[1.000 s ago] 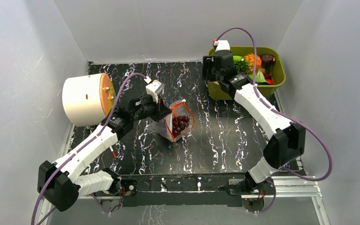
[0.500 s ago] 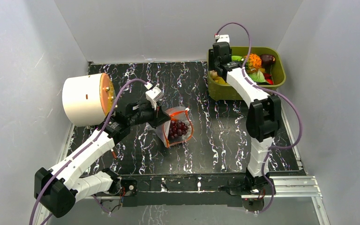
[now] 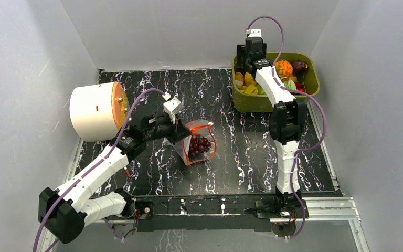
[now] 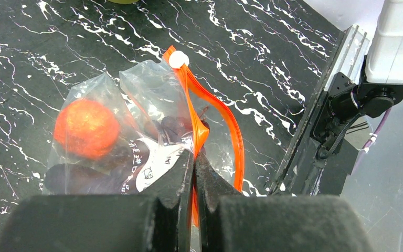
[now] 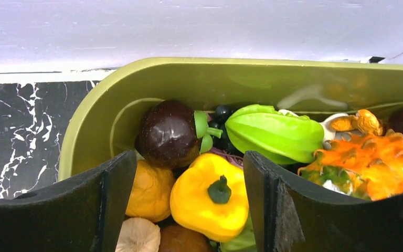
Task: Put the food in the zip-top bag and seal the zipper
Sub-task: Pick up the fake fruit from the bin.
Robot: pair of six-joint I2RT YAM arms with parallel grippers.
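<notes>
From overhead, the left pincer [image 3: 183, 135] pinches the zip-top bag [image 3: 197, 128] at its mouth; the right pincer [image 3: 247, 71] hangs over the green bin [image 3: 265, 103]. Left wrist: jaws shut on the zipper [image 4: 189, 94]; if it slips, I lose the open mouth. Right wrist: wide jaws straddle the yellow pepper [image 5: 204, 202]; the maroon fruit [image 5: 168, 134] just beyond may get nipped too.

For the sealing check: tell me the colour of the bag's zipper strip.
The zipper strip is orange-red, clearest in the left wrist view.

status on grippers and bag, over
Left gripper shut on the zipper, zip-top bag mouth unsealed. Right gripper open above the yellow pepper in the green bin. Nothing blocking.
</notes>
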